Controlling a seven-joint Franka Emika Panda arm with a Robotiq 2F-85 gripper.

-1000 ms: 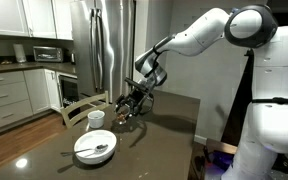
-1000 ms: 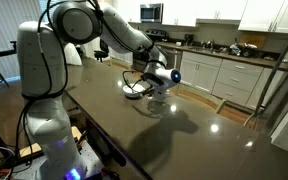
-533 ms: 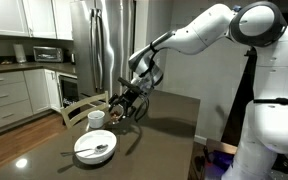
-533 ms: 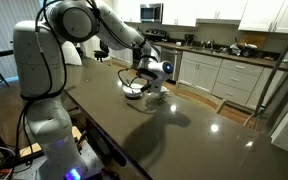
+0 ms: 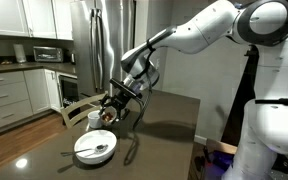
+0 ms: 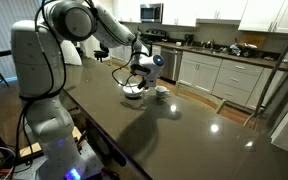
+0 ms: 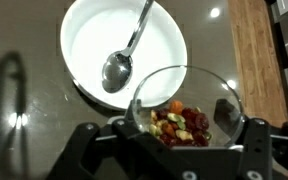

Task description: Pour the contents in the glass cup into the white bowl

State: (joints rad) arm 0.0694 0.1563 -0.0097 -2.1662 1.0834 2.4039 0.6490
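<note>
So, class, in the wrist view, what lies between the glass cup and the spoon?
Only the bare inside of the white bowl, seen in the wrist view between the glass cup and the spoon.

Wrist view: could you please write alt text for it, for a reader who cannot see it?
A clear glass cup holding small red, brown and orange pieces is gripped between the robot's jaws at the bottom of the picture. Beyond it, on a dark tabletop, sits a wide white bowl, empty apart from a metal spoon.
</note>
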